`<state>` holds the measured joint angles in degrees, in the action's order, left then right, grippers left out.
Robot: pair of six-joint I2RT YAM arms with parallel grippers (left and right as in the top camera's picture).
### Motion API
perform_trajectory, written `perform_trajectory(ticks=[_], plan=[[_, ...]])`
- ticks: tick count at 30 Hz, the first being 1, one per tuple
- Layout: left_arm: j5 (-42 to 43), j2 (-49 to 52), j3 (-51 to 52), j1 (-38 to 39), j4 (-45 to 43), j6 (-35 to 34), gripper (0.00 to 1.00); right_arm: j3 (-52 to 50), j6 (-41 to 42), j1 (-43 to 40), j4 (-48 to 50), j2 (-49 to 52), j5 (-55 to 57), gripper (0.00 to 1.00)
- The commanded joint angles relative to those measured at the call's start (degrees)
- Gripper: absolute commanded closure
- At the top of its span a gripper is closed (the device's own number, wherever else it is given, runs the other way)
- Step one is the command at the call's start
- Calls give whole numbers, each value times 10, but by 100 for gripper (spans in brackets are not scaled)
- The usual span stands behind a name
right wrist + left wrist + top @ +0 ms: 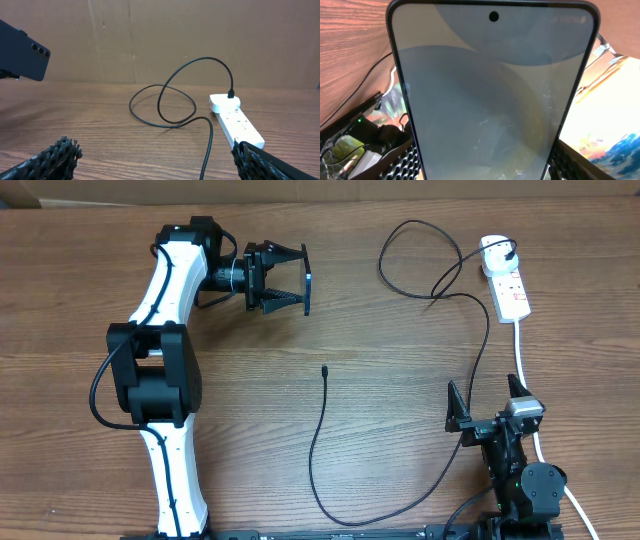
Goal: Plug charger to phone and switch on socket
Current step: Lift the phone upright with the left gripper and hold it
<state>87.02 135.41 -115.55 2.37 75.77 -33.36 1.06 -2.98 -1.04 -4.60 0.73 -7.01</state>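
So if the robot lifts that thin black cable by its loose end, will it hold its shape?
Probably floppy: the charger cable lies in loose curves and loops, so it would likely sag. It looks thin and light, so its plug tip may swing when lifted. Its far end sits at the socket, which could tug back.

table [400, 380]: brown wood-grain | backdrop [200, 30]: plain cardboard, behind table

Phone [490, 100] screen glossy, smudged; table [400, 400] wood-grain; socket [508, 280] white plastic.
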Motion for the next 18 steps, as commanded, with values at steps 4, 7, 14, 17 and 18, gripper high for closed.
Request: perform_trajectory(ticks=[4, 7, 14, 17, 18], plan=[[37, 2, -16, 0, 54, 66, 40, -6, 4, -1, 2, -3, 5, 0], [37, 1, -16, -5, 106, 121, 41, -6, 4, -1, 3, -3, 5, 0], [37, -5, -16, -35, 211, 262, 44, -6, 4, -1, 73, -3, -69, 0], [37, -10, -16, -41, 211, 261, 46, -6, 4, -1, 94, -3, -132, 0], [37, -12, -16, -42, 211, 261, 46, -6, 4, -1, 96, -3, -156, 0]])
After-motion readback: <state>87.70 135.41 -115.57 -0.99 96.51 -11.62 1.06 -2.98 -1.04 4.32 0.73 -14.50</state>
